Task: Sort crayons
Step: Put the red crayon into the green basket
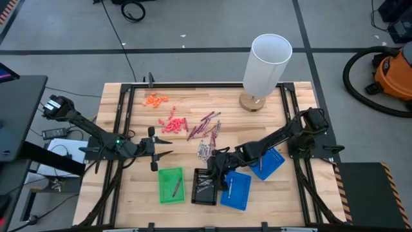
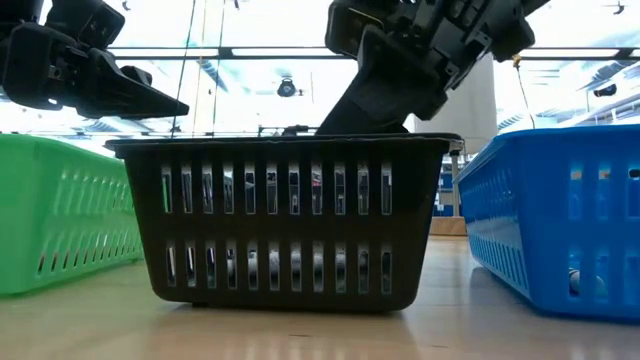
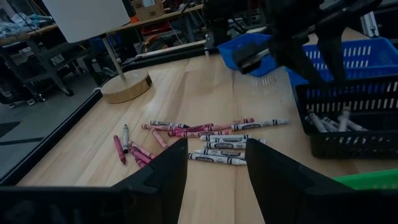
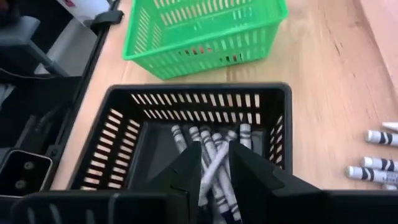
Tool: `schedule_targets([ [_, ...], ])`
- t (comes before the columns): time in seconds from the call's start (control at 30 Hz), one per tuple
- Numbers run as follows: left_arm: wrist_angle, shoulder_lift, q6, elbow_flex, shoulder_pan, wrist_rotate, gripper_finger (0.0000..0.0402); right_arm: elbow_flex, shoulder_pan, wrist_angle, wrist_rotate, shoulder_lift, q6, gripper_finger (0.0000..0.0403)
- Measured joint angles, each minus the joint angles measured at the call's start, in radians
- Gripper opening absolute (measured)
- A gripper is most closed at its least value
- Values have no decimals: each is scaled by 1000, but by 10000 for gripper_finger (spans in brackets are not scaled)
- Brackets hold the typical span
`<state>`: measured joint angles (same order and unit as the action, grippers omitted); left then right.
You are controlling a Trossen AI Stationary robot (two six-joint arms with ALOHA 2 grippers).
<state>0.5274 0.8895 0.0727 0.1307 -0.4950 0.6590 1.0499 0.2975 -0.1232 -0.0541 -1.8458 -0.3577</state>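
**Right gripper above the black tray; loose crayons still on the table**

The black tray [image 1: 205, 186] serves as the reference. It is a slotted plastic basket standing between the green tray [image 1: 170, 185] and a blue tray [image 1: 236, 190]; a second blue tray [image 1: 267, 163] lies beyond the first.

The right gripper [image 4: 215, 163] hangs directly over the black tray's open top. Its fingers stand slightly apart, with a grey crayon [image 4: 214, 167] showing in the gap between them; whether they touch it cannot be told. Several more grey crayons [image 4: 200, 144] lie inside the tray: thin short sticks with silvery-grey paper wrappers and dark printed bands.

The loose crayons [image 3: 208, 134] lie on the wooden table [image 1: 129, 193] on the lamp [image 1: 262, 71] side of the black tray, grey ones nearer the tray, dark red ones farther. One crayon [image 1: 176, 187] lies in the green tray.

The left gripper [image 1: 165, 154] waits beyond the green tray, fingers spread wide and empty.
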Motion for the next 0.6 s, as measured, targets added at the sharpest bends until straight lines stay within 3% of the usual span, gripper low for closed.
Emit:
schedule_targets([
  [0.1, 0, 0, 0, 0, 0, 0, 173, 28, -25, 84, -1, 13, 33, 89],
  [0.3, 0, 0, 1, 0, 0, 0, 173, 49, -75, 194, 196, 63, 19, 89],
  [0.6, -2, 0, 1, 0, 0, 0, 173, 47, -165, 340, 393, 26, -111, 103],
])
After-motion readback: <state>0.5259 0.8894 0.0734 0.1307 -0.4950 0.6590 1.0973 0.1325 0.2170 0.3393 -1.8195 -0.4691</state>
